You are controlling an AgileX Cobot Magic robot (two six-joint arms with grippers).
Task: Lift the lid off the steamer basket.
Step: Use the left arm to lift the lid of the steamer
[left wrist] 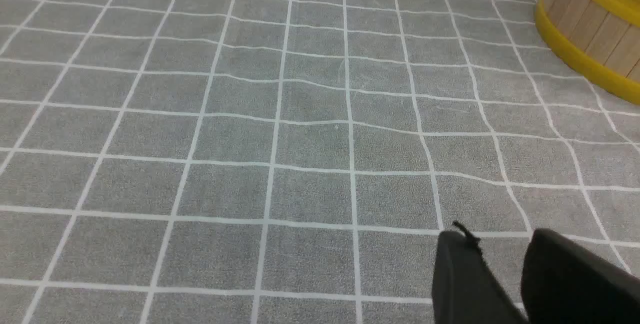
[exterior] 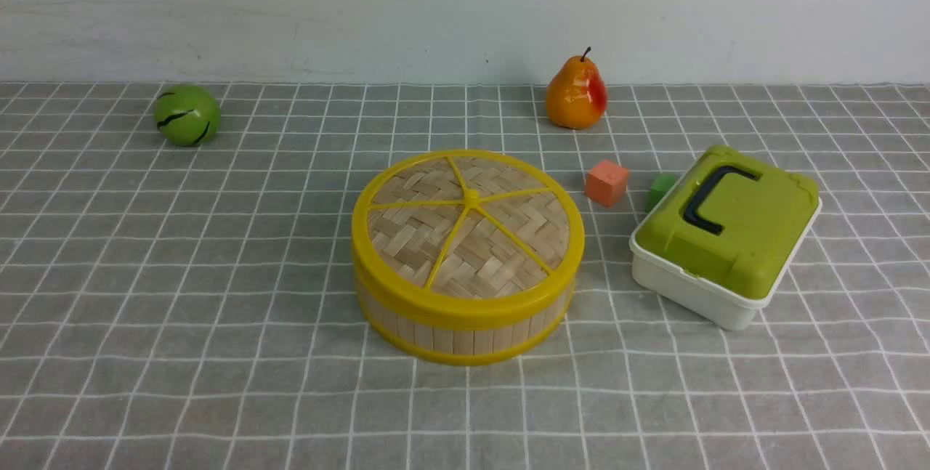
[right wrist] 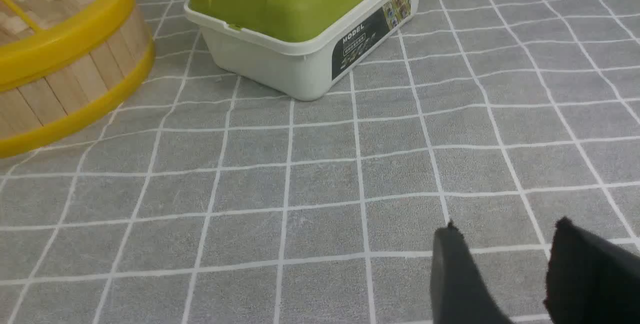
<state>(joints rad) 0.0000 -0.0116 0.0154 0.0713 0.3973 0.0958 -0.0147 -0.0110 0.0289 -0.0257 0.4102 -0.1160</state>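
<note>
The jaws of the left gripper [left wrist: 500, 269] are held apart over the grey checked tablecloth [left wrist: 250, 138], gripping nothing; the right gripper [right wrist: 505, 274] is spread and empty. The round woven-bamboo lid with yellow rim [exterior: 436, 237] is seated on the slatted bamboo steamer basket [exterior: 465, 332], mid-cloth, left of a green-topped white box [exterior: 726, 237].

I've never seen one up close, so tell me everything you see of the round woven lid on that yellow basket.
The lid is a flat round disc of pale woven bamboo inside a thick yellow plastic rim, with five yellow spokes meeting at a hub. It lies level, closed on the steamer basket, which stands on the grey checked cloth. Nothing else touches it.
</note>
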